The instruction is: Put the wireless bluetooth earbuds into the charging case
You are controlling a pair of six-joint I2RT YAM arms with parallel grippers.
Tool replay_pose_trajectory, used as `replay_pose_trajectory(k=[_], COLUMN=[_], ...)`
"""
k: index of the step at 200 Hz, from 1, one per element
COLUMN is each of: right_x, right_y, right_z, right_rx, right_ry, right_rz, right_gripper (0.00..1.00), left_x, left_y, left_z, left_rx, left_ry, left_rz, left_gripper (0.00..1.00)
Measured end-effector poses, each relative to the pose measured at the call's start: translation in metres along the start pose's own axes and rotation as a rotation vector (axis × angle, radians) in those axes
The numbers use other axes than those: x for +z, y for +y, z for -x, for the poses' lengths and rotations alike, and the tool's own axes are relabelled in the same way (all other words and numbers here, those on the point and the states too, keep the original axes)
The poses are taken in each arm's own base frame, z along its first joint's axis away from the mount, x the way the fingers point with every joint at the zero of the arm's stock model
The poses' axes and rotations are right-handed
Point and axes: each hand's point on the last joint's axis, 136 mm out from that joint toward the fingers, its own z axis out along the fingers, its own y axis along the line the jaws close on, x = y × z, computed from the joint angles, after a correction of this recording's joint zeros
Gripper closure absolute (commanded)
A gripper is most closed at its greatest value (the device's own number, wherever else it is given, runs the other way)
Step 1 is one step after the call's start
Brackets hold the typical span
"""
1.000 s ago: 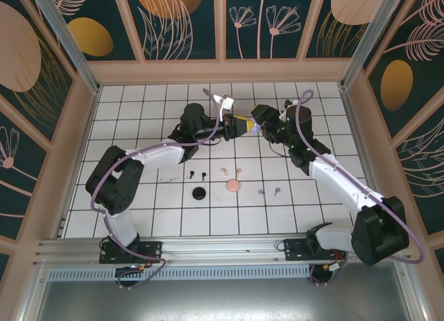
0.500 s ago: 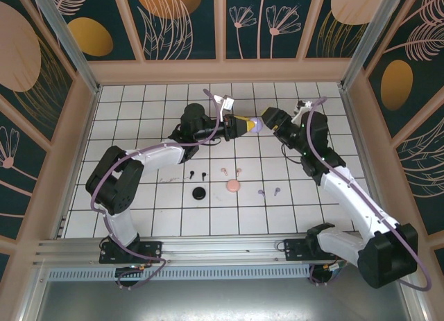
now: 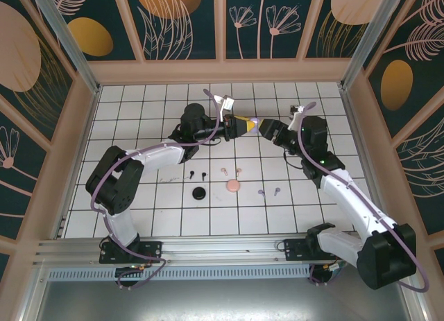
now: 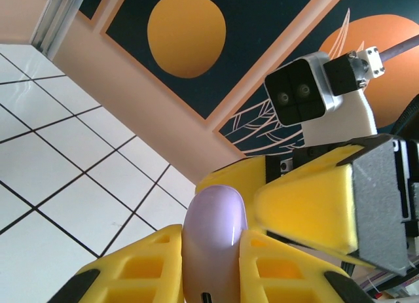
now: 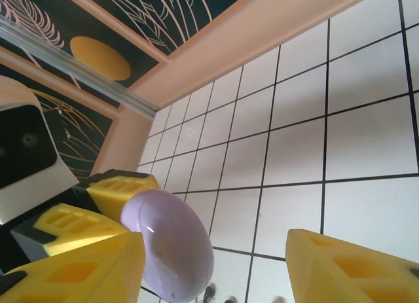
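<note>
Left gripper (image 3: 239,125) clenched on the lilac case (image 4: 213,244), held up off the tiles on the far side of the pink disc (image 3: 233,186); the yellow fingers (image 4: 141,267) pinch its narrow sides and have squeezed a shade tighter over the last second. The case has not shifted. The right gripper (image 3: 264,127), a second ago pressed up against the case, backed off a little to the right and has now swung back in, its arm bowed further out. Its jaws stand apart and grasp nothing, one finger (image 5: 72,267) just beside the case. The shell looks smooth and shut, so probably a failed or unfinished go at the lid, with a second approach forming. No earbud is lifted: pink earbuds (image 3: 231,170) just beyond the disc, black earbuds (image 3: 197,175) to its left, lilac earbuds (image 3: 269,192) to its right, black disc (image 3: 200,193) on the left too. Insertion not yet begun, by my reckoning.
</note>
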Motion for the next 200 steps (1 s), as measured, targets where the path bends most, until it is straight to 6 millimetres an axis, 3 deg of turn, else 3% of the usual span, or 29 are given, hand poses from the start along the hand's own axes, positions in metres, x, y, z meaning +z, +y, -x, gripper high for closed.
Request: replay_pose_trajectory(k=[74,95,125,142,170,200], right_x=[0.007,0.007,0.006,0.005,0.0,-0.013], right_y=[-0.007,-0.025,-0.066,-0.079,-0.073,-0.044], right_z=[-0.004,-0.003,-0.018,-0.024,-0.024,-0.019], right_rx=[-0.003,0.014,0.069,0.09,0.087,0.028], right_ry=[0.009,-0.002,0.023,0.037,0.042,0.035], right_rz=[0.006,-0.027,-0.116,-0.145,-0.126,-0.028], right_gripper=[0.46,0.47,0.48,0.48,0.48,0.52], left_x=[0.0,-0.001,0.0,0.0,0.0,0.0], left_y=[0.005,0.007,0.002,0.002,0.001,0.001], left_z=[-0.003,-0.004,-0.003,-0.003,-0.003,-0.003], left_rx=[-0.017,-0.024,-0.01,-0.01,-0.01,-0.012], left_ry=[0.008,0.012,0.01,0.011,0.011,0.012], left_rz=[0.019,0.026,0.006,0.004,0.004,0.003], left_gripper=[1.0,1.0,1.0,1.0,1.0,1.0])
